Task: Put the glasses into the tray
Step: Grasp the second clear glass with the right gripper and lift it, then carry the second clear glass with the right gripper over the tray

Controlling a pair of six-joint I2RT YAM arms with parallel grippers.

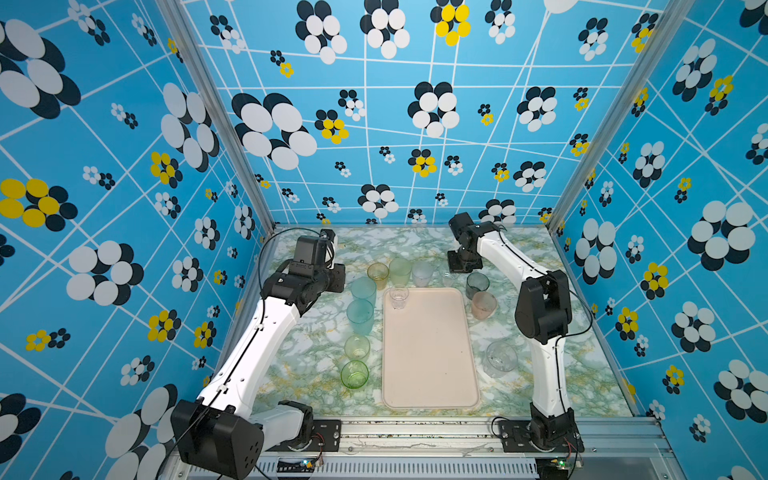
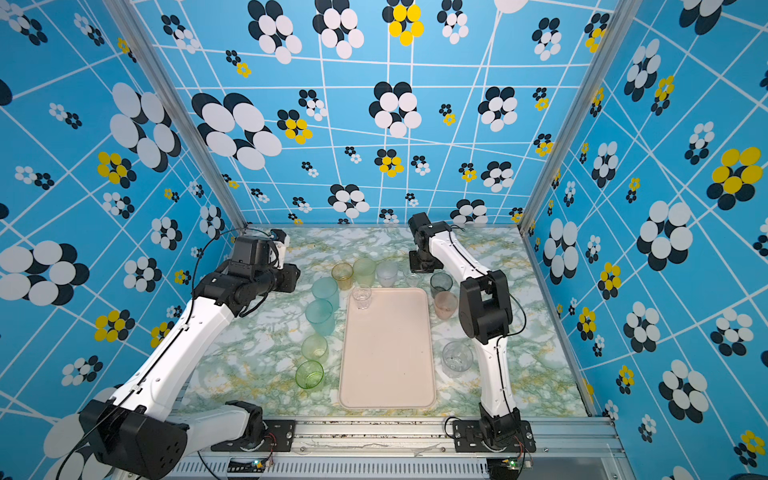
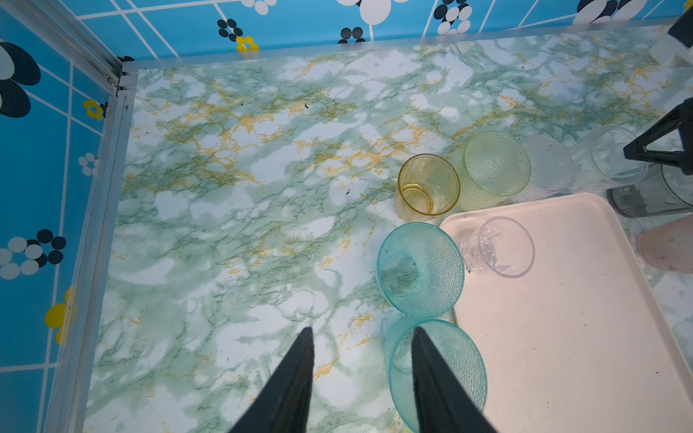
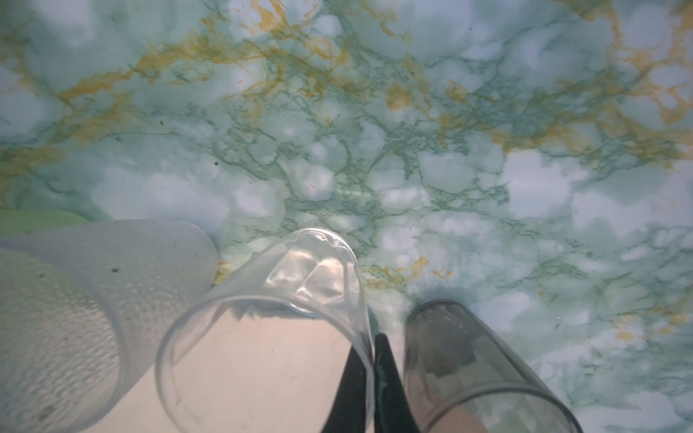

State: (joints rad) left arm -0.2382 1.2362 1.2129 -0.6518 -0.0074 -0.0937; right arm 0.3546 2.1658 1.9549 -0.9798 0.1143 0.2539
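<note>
Though hidden from both top views, the right jaws clamp a clear tumbler (image 4: 307, 262), and the left jaws stand apart.

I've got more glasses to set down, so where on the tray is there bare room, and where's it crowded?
Nearly the whole tray is bare; one small clear glass stands in its far left corner. Crowded: the far rim, where the right gripper pinches a clear tumbler, and the left side, lined with teal glasses.
</note>
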